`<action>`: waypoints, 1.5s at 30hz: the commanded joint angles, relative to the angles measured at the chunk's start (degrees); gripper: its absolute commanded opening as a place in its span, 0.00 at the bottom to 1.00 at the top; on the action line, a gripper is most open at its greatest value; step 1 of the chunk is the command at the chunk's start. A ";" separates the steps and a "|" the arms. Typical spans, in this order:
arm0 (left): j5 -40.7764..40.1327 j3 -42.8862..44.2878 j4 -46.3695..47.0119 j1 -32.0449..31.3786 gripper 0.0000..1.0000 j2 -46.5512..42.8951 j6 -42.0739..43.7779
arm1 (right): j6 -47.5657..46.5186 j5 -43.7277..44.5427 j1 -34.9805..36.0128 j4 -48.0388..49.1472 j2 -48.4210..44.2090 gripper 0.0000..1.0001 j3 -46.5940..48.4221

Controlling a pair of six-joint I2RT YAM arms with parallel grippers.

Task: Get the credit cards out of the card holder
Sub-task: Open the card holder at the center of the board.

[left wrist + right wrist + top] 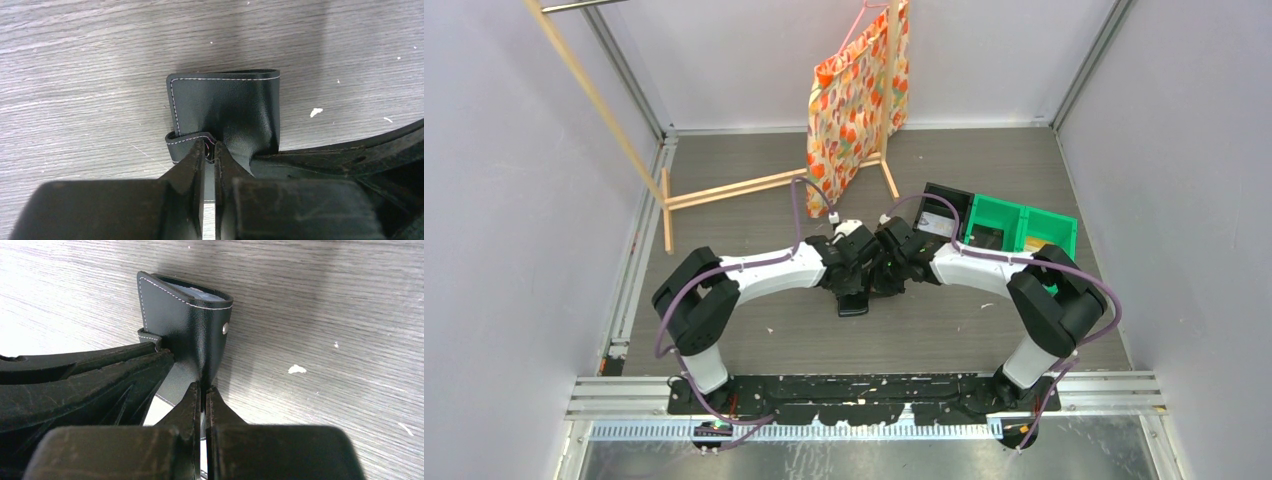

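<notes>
Basically, on the table (724,200), near-left of the green bin (1014,225), the left gripper (210,152) and right gripper (203,390) are pinching the light, floppy, slick card holder (225,100): left squeezing its clasp tab (187,140), right its flap. Stiff thin credit cards (197,290) are still inside; probably best grabbing their edge.

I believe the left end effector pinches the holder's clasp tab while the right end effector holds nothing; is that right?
Not quite: the right end effector is shut on the edge of the holder, as the right wrist view shows. The left end effector does pinch the clasp tab.
</notes>
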 commanded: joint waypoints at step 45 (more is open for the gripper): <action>20.81 -21.46 18.30 10.04 0.00 -36.61 -2.39 | -4.30 20.12 9.43 -8.03 -9.77 0.66 6.42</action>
